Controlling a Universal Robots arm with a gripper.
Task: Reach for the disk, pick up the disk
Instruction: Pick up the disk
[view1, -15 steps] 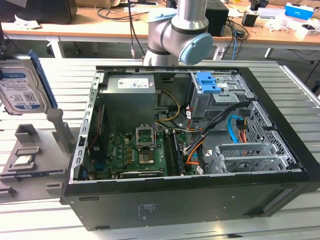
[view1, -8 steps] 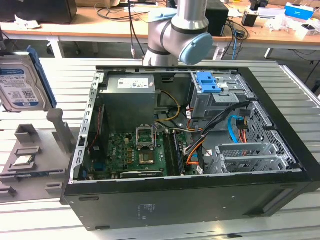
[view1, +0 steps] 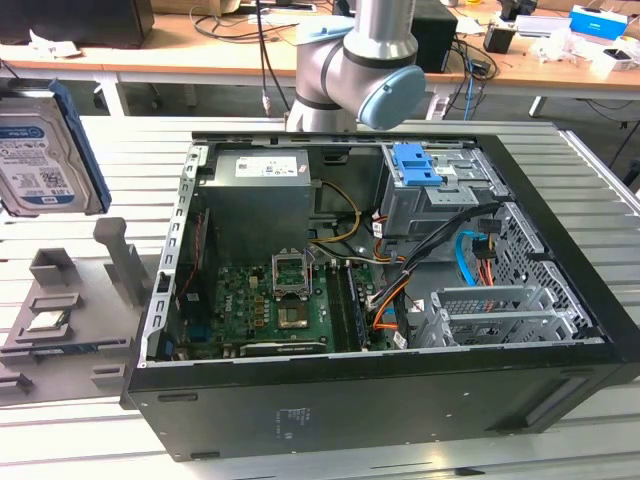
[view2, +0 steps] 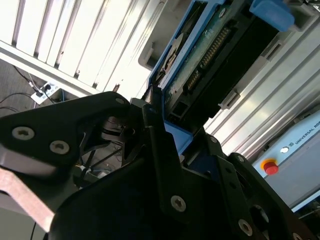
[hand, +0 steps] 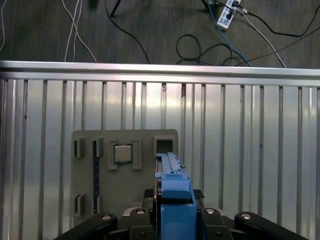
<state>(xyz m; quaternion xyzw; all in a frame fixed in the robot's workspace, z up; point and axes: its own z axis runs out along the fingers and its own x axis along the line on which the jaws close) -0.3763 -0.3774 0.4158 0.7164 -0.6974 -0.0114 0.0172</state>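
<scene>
As the gripper (hand: 174, 212) clamps its edges, the disk (view1: 40, 150) hangs clear of the holder (view1: 100, 345)

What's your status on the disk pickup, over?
Pincer shut on the disk. Disk held edge-on, in the air above the grey holder. Nothing seen in the way.

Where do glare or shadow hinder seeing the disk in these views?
Exterior view: the disk is evenly lit, free of glare. Second wrist view: the slatted table glares white, and the pincer gripping the disk is a dark, shadowed mass. First wrist view: a soft sheen on the slats, while the disk's blue edge is well lit.
</scene>
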